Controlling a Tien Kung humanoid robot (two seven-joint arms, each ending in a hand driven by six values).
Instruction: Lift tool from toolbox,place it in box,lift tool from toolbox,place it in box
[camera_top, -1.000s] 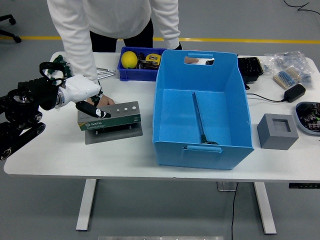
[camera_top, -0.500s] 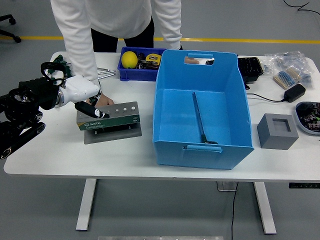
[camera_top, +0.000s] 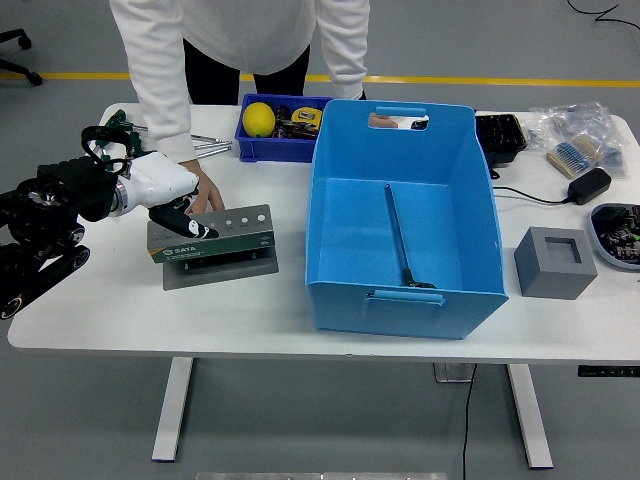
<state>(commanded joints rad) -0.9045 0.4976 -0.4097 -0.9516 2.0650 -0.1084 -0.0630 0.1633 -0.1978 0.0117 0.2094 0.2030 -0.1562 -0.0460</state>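
Fingers (camera_top: 190, 222) of left hand (camera_top: 165, 190): dark-tipped, curled down onto the left end of the toolbox (camera_top: 212, 236); whether closed on a tool or merely resting on the block, cannot tell.
Toolbox: green holder, grey top with a row of round sockets running right from the fingers; standing on a grey plate (camera_top: 222, 268) on the white worktop (camera_top: 120, 300).
Person's hand (camera_top: 207, 195): just behind the fingers, touching the holder's far edge, apparently steadying it.
Box (camera_top: 402, 215): large, blue, open, well right of the fingers; one long tool (camera_top: 397, 238) already lying inside, so first transfer judged done, second lift in hand.
Right hand: not visible.
Small blue bin (camera_top: 282, 128): behind and right of the fingers, yellow ball (camera_top: 259, 119) inside.
Handling note, as judgement: close firmly on a single tool, draw straight up along the socket axis to avoid tipping the holder, clear the box's tall near-left wall before carrying right, release low inside.
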